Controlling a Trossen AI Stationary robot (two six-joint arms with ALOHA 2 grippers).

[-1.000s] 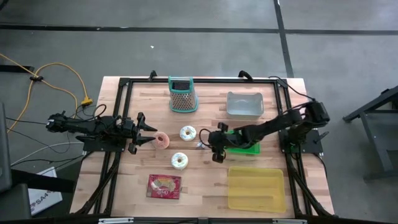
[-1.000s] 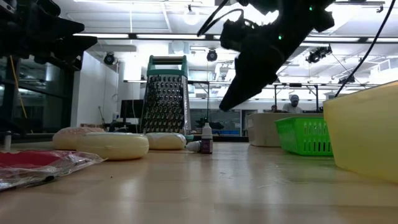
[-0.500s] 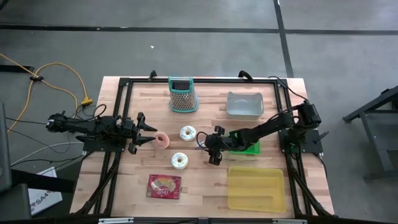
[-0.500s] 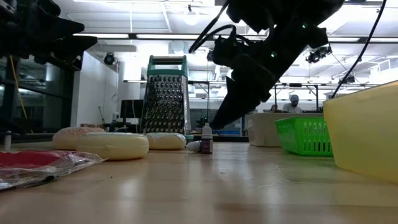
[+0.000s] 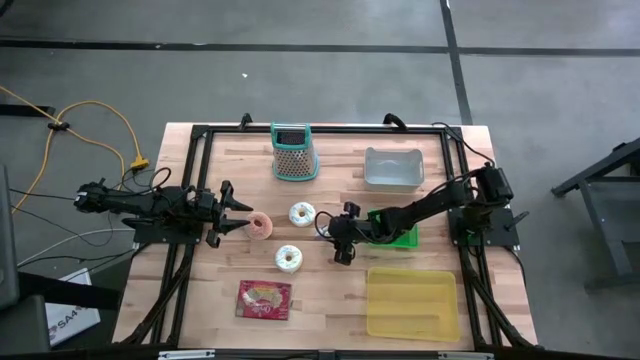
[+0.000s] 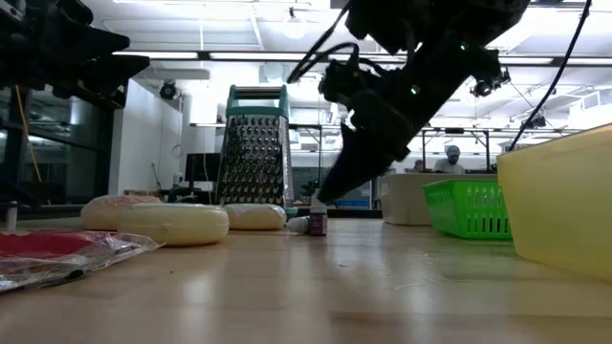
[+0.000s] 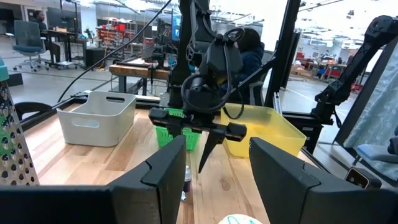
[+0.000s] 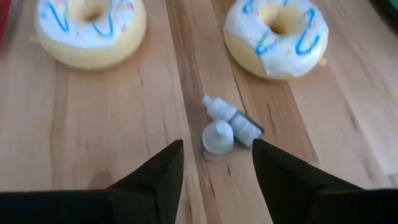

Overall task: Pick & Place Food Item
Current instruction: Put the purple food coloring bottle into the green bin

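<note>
Two white-iced donuts with blue stripes (image 8: 277,34) (image 8: 90,28) lie flat on the wooden table (image 5: 330,290), and a pink donut (image 5: 262,224) lies left of them. My right gripper (image 8: 217,167) is open and slants down over two small white bottles. One bottle stands upright (image 8: 217,137) and the other lies on its side (image 8: 239,123). The fingers stand either side of the upright bottle and just short of it, touching nothing. My left gripper (image 7: 214,168) waits open and level at the table's left (image 5: 243,215), beside the pink donut.
A metal grater (image 5: 293,152) stands at the far edge and a white bin (image 5: 393,168) at the far right. A green basket (image 5: 395,232) sits under my right arm. A yellow bin (image 5: 412,303) is near right, a red packet (image 5: 264,299) near left.
My right gripper has sunk toward the table and gone a little toward the table's left edge, closing on the two small bottles. Its slant is unchanged. The donuts and bottles have not moved.
</note>
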